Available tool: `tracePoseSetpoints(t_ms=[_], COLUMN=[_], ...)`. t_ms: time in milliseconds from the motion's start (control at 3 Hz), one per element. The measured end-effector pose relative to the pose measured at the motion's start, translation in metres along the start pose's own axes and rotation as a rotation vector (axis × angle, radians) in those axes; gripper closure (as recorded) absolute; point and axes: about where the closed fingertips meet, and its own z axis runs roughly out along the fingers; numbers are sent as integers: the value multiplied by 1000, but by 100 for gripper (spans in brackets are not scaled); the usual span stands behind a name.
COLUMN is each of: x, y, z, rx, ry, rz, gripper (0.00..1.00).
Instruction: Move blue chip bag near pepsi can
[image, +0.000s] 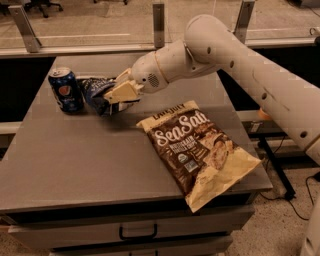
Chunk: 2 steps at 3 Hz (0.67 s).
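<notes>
Blue chip bag (93, 90) being released from hand (109, 100), just beside pepsi can (66, 90), near far-left edge of table (75, 160).

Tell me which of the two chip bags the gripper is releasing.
The small navy blue chip bag, being released by the gripper right beside the pepsi can. The large brown Sea Salt bag lies flat, untouched, further right.

The blue chip bag (95, 93), small, dark navy and crinkled, is being released at its right edge by the robot's hand (114, 98), at the far left part of the surface (75, 150). Just beside it on the left stands the Pepsi can (66, 90), upright, blue with a round logo and a silver top.
</notes>
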Motion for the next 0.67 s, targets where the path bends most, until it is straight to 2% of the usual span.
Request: tracePoseSetpoints(t_ms=[333,667], x=[0,1], y=[0,-1], z=[6,7], rx=[1,6], ry=[-1,2], rz=[6,10], gripper=[12,0])
